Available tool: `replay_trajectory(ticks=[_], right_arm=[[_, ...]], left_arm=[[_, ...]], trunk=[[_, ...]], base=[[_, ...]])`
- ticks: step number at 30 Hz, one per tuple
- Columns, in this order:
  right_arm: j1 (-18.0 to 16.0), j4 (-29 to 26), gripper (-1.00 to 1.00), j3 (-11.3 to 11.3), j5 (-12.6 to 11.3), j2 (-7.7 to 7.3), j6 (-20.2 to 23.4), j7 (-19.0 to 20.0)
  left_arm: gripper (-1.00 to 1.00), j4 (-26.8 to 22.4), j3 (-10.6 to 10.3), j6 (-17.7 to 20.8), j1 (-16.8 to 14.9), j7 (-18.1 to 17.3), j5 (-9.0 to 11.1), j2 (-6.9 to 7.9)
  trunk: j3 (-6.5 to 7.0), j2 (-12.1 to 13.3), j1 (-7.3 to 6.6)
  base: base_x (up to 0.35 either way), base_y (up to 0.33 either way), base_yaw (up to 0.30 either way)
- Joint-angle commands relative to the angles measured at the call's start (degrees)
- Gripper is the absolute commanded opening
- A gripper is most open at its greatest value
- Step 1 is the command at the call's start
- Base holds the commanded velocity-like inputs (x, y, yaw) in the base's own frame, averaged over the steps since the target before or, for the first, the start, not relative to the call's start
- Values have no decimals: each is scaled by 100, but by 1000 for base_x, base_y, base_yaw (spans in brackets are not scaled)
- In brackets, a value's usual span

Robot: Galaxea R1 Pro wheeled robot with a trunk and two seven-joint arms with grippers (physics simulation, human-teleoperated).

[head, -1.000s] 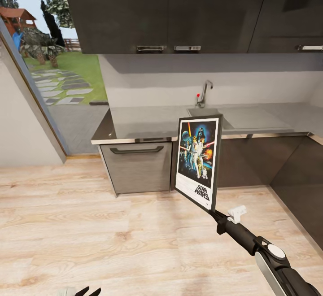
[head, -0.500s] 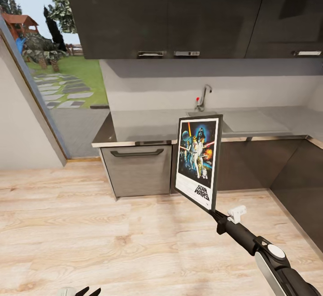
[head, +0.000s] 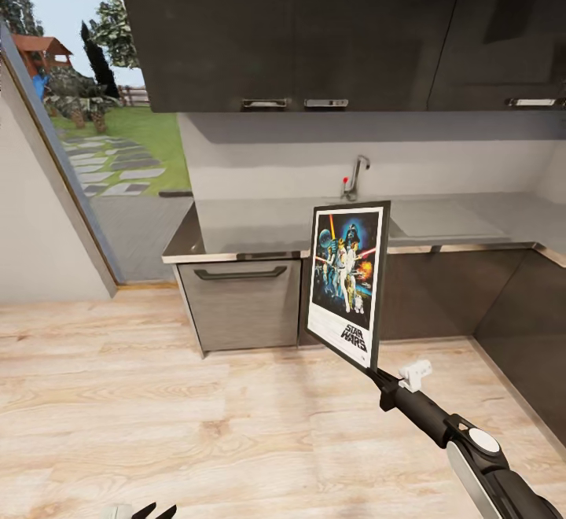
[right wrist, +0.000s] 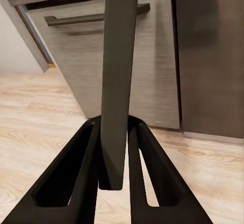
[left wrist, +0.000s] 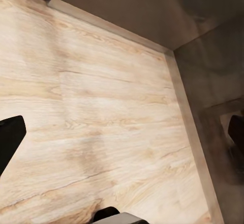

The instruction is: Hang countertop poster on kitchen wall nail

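The poster (head: pixel 346 283) is held upright by its lower corner, clamped edge-on between the fingers of the right gripper (head: pixel 376 375), clear of the kitchen countertop (head: pixel 236 228) for carrying. The left gripper (head: pixel 149 511) is apart.

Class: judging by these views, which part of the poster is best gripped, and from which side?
Its lower edge, from below. The poster is a thin upright panel; the right tool pinches that edge between both fingers, leaving its top free for hanging.
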Motion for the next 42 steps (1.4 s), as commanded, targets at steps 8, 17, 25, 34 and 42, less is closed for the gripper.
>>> replay_trajectory(ticks=[8,17,25,34,42], right_arm=[[-5,-1,-100,7,-76,-5,31,29],[-5,-1,-100,7,-77,-5,31,29],[-5,-1,-100,7,-71,-5,31,29],[-4,-1,-100,5,-74,-8,31,29],[-5,-80,-100,4,-64,-11,69,36]], left_arm=[[100,-7,-51,-27,-4,-5,47,4],[100,-8,-54,-27,-4,-5,44,2],[100,-7,-51,-27,-4,-5,43,4],[100,-7,-50,-27,-4,-5,43,4],[100,-7,-50,-27,-4,-5,43,4]], trunk=[[65,-11,4],[150,-11,4],[226,-11,4],[276,-11,4],[281,-11,4]], base=[[0,0,0],[0,0,0],[0,0,0],[0,0,0],[0,1,0]])
